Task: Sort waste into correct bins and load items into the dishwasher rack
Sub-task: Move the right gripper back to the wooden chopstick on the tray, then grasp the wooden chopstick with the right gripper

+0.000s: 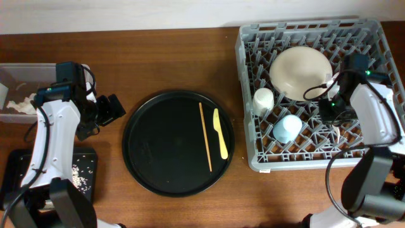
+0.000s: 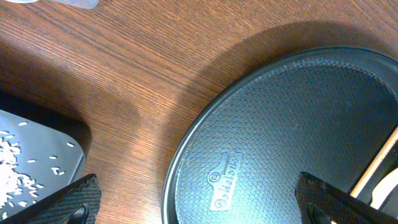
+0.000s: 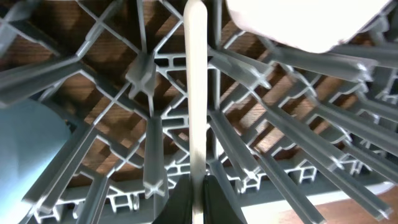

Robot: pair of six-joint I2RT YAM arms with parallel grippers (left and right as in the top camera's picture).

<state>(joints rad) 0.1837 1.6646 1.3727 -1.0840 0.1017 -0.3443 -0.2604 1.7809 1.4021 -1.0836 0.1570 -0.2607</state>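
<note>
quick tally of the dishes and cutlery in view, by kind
plates: 1, cream plate
cups: 3, white cup, light blue cup and pink cup
knives: 1, yellow knife
sticks: 1, wooden stick
forks: 1, white fork, only its handle shows
total: 7

Centre of the desk [image 1: 158,63]: round tray [image 1: 136,152], with stick [image 1: 205,136] and knife [image 1: 221,134] side by side on its right half, stick leftmost. Right: rack [image 1: 250,57], with plate [image 1: 299,71] at the back, cup [image 1: 262,99] before it to the left, second cup [image 1: 288,128] further forward, third cup to the right, and fork [image 3: 195,74] among the pegs in the right hand [image 3: 198,186]. Far left: tub [image 1: 12,73] containing napkins [image 1: 22,104]; before it, shallow tray [image 1: 88,161] holding rice grains [image 1: 81,174].
</note>
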